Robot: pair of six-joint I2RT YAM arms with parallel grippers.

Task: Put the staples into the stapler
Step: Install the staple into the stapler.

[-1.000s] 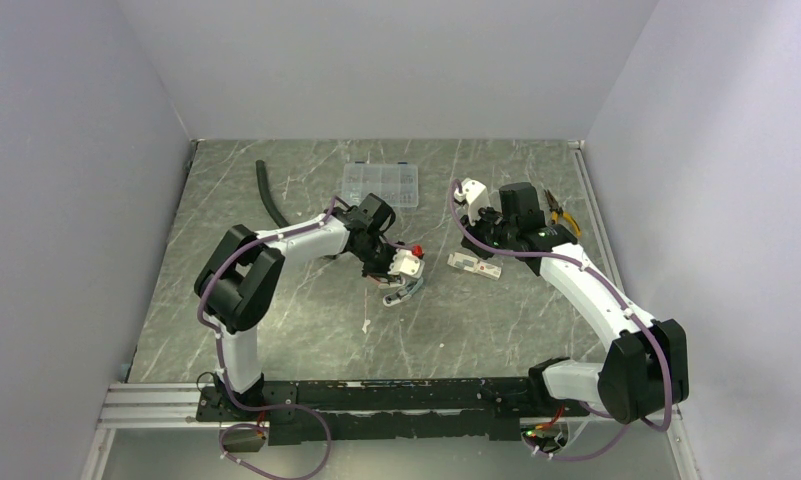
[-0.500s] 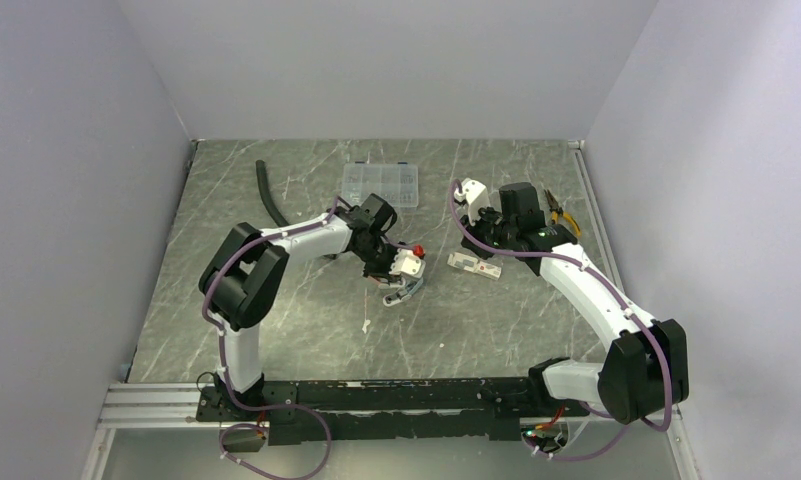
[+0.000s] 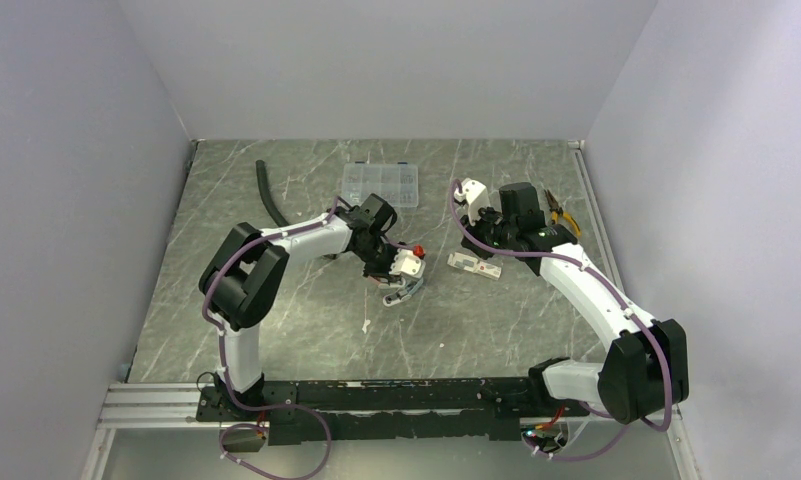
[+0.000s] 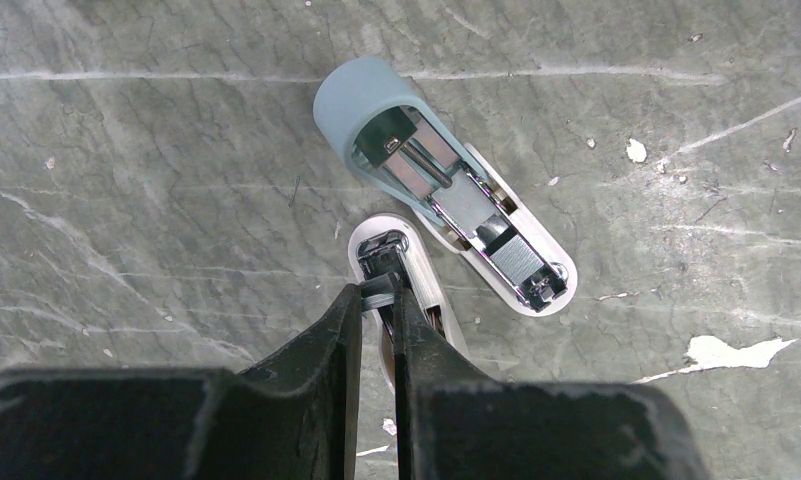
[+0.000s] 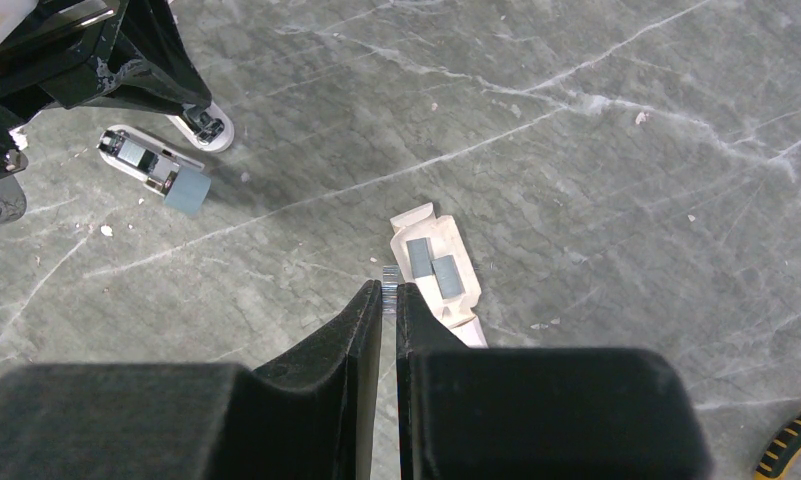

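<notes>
Left wrist: pinched staples [image 4: 378, 290] in left tool [image 4: 377, 299] just beside open stapler [image 4: 446, 200]. Right wrist: pinched second strip [image 5: 388, 280] in right tool [image 5: 389, 293] beside carton [image 5: 461, 312].

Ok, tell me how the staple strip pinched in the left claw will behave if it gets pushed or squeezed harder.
The staple strip is a tiny ribbed metal sliver, so it is probably very light and stiff, yet apt to snap apart at its ribs if forced. The left claw grips it only at the very fingertips, so it may twist or slip out.
</notes>
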